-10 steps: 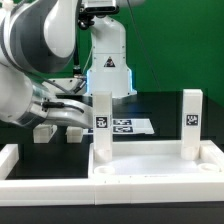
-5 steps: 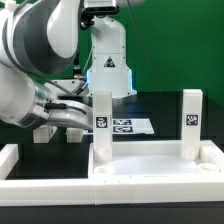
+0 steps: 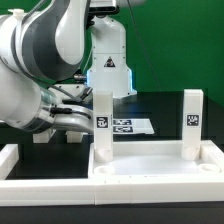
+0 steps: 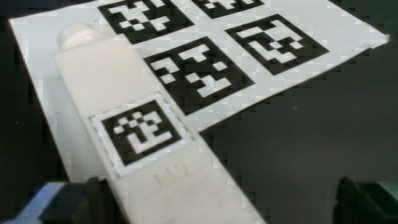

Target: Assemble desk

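Observation:
The white desk top lies at the front, rim up, with two legs standing upright in it: one near the middle and one at the exterior view's right. My gripper hangs low just left of the middle leg. In the wrist view the gripper is open. A loose white leg with a square tag lies between its fingers, close to one dark finger and apart from the other. Another loose leg rests on the table beneath the arm.
The marker board lies flat on the dark table behind the desk top, and it shows under the leg in the wrist view. A white border rail runs along the exterior view's left. The robot base stands behind.
The arm has swung a little toward the exterior view's right and its forearm has dropped lower. The desk top and its two upright legs have not moved.

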Controlling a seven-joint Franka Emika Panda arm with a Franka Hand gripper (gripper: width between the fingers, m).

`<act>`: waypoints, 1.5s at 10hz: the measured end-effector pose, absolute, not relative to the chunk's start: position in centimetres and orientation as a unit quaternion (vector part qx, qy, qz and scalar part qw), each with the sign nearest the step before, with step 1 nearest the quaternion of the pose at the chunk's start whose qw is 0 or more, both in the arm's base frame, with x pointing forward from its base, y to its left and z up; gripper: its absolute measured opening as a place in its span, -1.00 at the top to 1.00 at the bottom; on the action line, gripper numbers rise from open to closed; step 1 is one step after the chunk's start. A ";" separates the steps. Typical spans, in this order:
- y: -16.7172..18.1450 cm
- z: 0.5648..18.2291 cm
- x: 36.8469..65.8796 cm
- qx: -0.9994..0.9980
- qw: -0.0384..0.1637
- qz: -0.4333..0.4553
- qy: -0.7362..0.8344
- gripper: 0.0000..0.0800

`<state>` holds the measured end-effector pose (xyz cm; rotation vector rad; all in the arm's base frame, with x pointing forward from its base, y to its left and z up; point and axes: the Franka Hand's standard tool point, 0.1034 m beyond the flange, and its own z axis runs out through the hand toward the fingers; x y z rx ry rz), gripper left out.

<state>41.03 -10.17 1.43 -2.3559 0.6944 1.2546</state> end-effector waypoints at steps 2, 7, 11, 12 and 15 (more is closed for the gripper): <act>-10.2 1.4 41.0 -0.838 0.191 0.446 0.248 -0.15; -10.2 1.4 41.0 -0.838 0.191 0.446 0.248 0.28; -10.2 1.4 41.0 -0.838 0.191 0.446 0.248 0.28; -10.2 1.4 41.0 -0.838 0.191 0.446 0.248 0.28; -10.7 4.0 41.3 -0.829 0.204 0.457 0.248 0.28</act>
